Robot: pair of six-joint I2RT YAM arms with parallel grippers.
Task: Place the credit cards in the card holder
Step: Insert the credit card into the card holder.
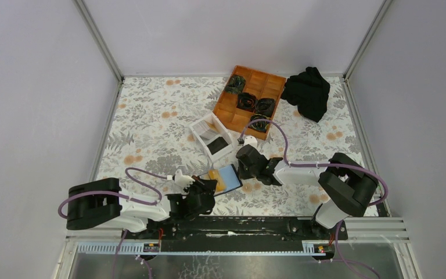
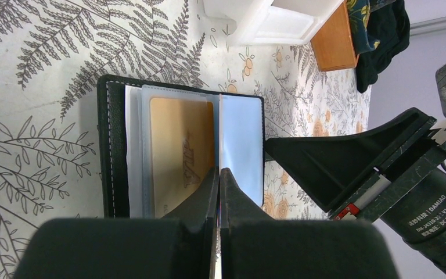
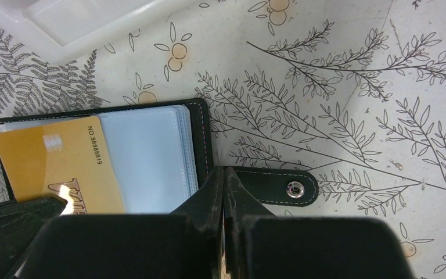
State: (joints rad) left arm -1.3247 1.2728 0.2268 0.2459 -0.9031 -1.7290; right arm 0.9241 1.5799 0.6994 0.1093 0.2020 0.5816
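Observation:
The black card holder (image 1: 236, 172) lies open on the flowered table near the front, between my two grippers. An orange-tan credit card (image 2: 177, 145) is held on edge in my left gripper over its clear sleeves and sticks out over one edge at a slant (image 3: 52, 163). A light blue page or card (image 2: 241, 145) lies beside it. My left gripper (image 2: 218, 170) is shut, with its tips on the orange card. My right gripper (image 3: 223, 170) is shut, with its tips on the holder's edge where the strap tab (image 3: 279, 186) starts. The strap lies flat on the table.
A white open-topped box (image 1: 212, 138) stands just behind the holder. An orange wooden compartment tray (image 1: 250, 102) with dark rolled items sits further back. A black cloth (image 1: 308, 92) lies at the back right. Grey walls enclose the table.

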